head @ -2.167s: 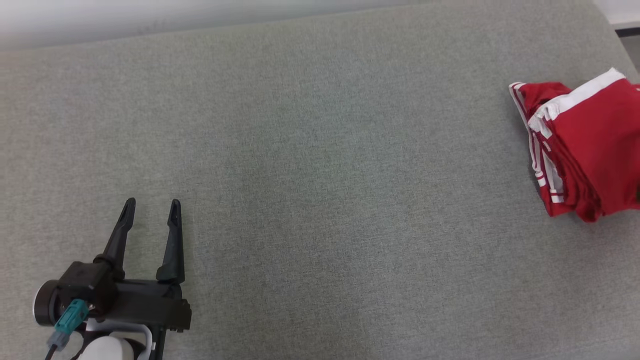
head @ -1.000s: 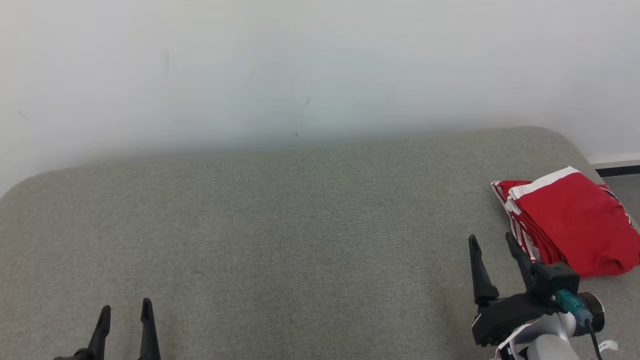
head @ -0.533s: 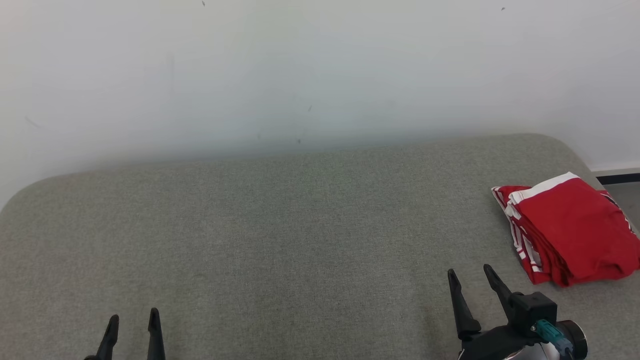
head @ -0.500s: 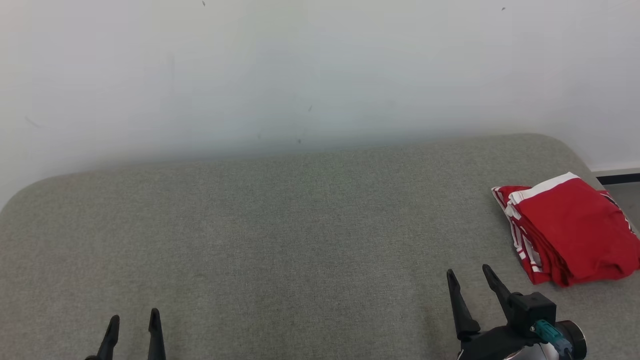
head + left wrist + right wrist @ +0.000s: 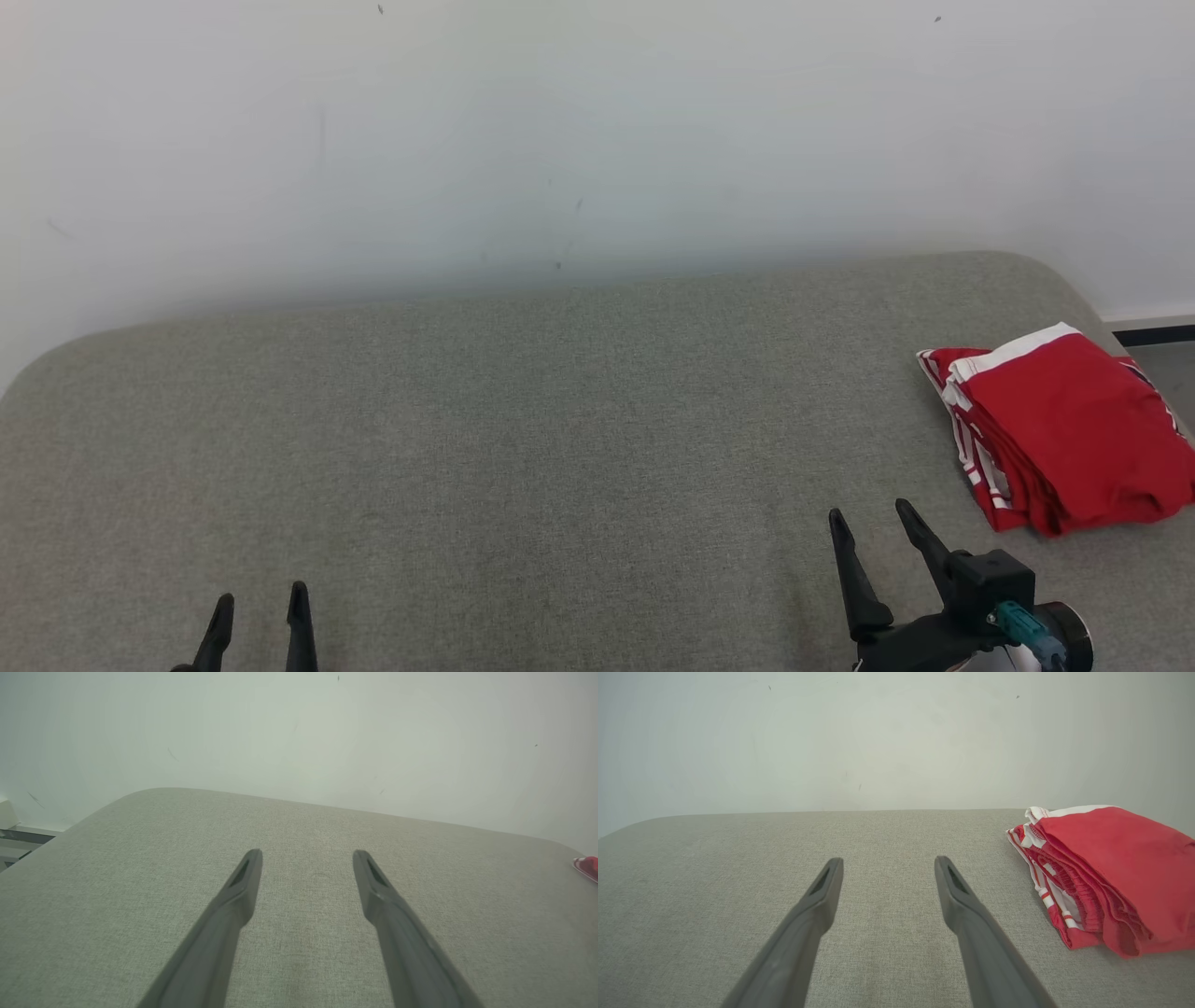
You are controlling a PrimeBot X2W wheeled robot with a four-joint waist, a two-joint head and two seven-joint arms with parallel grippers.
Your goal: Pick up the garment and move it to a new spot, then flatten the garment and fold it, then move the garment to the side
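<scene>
The garment is red with white trim, folded into a compact stack at the right end of the grey-green cushion. From the right wrist it shows as the same red garment lying right of the fingers. My right gripper is open and empty, a little left of and nearer than the stack. At the bottom left my left gripper is open too, holding nothing. The left wrist view catches one red corner of the garment at its right edge.
A pale wall rises right behind the cushion's far edge. The cushion's rounded right end drops off just past the stack, where floor and a dark baseboard show.
The camera has tilted up since the earliest frame, bringing more of the wall into view, and my right gripper has moved into view. Over the last second both grippers have barely moved; the garment lies still.
</scene>
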